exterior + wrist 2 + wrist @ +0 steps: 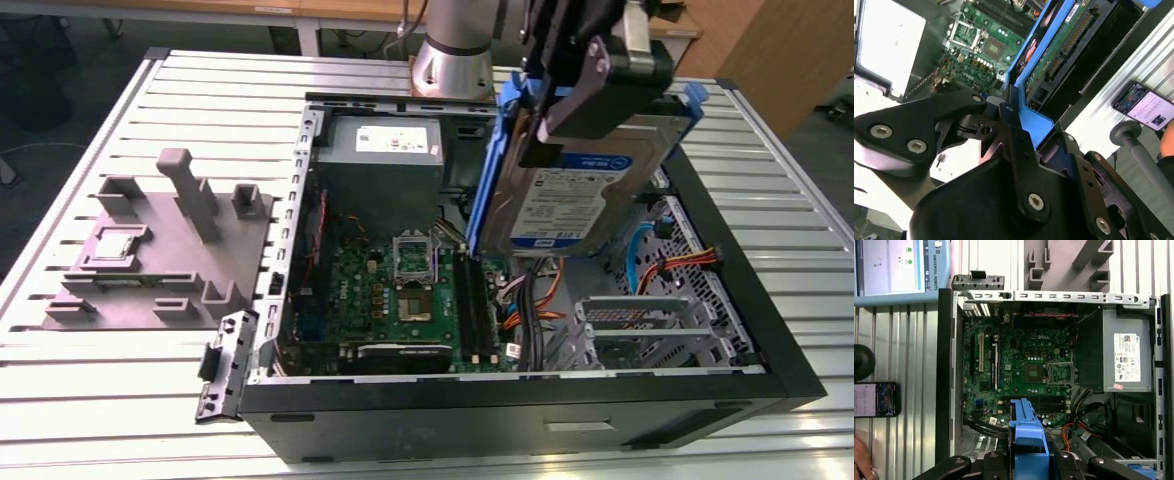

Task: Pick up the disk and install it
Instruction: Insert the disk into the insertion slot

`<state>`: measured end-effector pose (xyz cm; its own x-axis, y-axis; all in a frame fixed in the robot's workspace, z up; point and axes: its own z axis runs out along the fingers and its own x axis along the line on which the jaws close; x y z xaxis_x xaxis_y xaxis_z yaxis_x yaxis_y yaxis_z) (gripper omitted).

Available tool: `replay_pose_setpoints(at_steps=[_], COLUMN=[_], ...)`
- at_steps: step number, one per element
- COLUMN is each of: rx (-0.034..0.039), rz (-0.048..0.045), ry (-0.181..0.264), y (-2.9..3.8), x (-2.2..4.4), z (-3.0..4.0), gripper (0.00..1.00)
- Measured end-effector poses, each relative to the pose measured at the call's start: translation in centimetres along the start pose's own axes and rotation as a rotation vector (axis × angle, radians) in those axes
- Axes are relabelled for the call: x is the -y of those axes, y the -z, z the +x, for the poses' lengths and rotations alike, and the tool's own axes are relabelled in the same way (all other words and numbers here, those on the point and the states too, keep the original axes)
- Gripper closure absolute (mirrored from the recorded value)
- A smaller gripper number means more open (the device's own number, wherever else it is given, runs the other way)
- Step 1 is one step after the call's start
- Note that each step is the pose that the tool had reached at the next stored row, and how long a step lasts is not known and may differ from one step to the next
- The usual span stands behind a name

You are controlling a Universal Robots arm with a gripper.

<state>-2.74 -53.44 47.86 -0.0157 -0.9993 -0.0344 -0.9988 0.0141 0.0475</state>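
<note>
Exterior view: disk [567, 200] is off the desk [120, 400], held in the air almost on edge, tilted, label side facing this camera. It hangs over the open computer case [534, 415], toward the exterior view's right of the interior. Its lower end is down near the cables [534, 290] beside the motherboard [400, 290]; contact can't be judged. Blue bracket rails [497, 150] run along its long edges.

Gripper [554, 140] is pinching the disk at its upper end, black fingers [594, 90] pressed on the labelled face. In the second wrist view the gripper [1011, 132] clamps the blue end of the bracket, with the disk's [1054, 55] green circuit-board side in sight. In the first wrist view the disk [1026, 437] is seen end-on (mostly blue bracket) sticking out from the gripper [1026, 467] above the motherboard [1024, 370].

Inside the case: grey power supply [380, 150] at the far end, metal drive cage [641, 325] on the exterior view's right, orange cables [674, 265] just behind it.

Outside the case: grey fixture [160, 240] on the desk at the exterior view's left. A phone [874, 400] lies on the desk beside the case, a hand [860, 462] near it.
</note>
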Motion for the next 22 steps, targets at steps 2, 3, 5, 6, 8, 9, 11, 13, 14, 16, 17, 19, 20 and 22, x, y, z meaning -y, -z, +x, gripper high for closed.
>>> replay_pose_setpoints(at_steps=[2, 3, 5, 6, 8, 9, 11, 13, 14, 16, 17, 19, 20, 22], rx=[0.0001, 0.0002, 0.0000, -0.0002, 0.0000, 0.0000, 0.0002, -0.0002, 0.0001, 0.0002, 0.0001, 0.0001, 0.0000, -0.0002], rz=[0.0000, 0.0000, -0.0001, -0.0001, 0.0000, 0.0002, 0.0004, 0.0004, 0.0005, 0.0005, 0.0005, 0.0005, 0.0005, 0.0004], ry=[0.000, 0.000, 0.000, 0.000, 0.000, 0.000, 0.000, 0.000, 0.000, 0.000, 0.000, 0.000, 0.000, 0.000], y=[-0.12, -0.17, -0.26, -0.30, -0.41, -0.47, -0.58, -0.70, -0.78, -0.92, -0.97, -1.06, -1.08, -1.11], x=[0.76, 1.15, 1.76, 1.91, 2.03, 2.05, 2.07, 2.14, 2.27, 2.72, 3.05, 3.70, 4.01, 4.26], z=[0.01, 0.01, 0.05, 0.13, 0.45, 0.73, 1.30, 1.79, 1.92, 2.01, 2.02, 2.04, 2.05, 2.06], gripper=[0.63, 0.63, 0.63, 0.63, 0.63, 0.63, 0.63, 0.63, 0.63, 0.63, 0.63, 0.63, 0.63, 0.63])
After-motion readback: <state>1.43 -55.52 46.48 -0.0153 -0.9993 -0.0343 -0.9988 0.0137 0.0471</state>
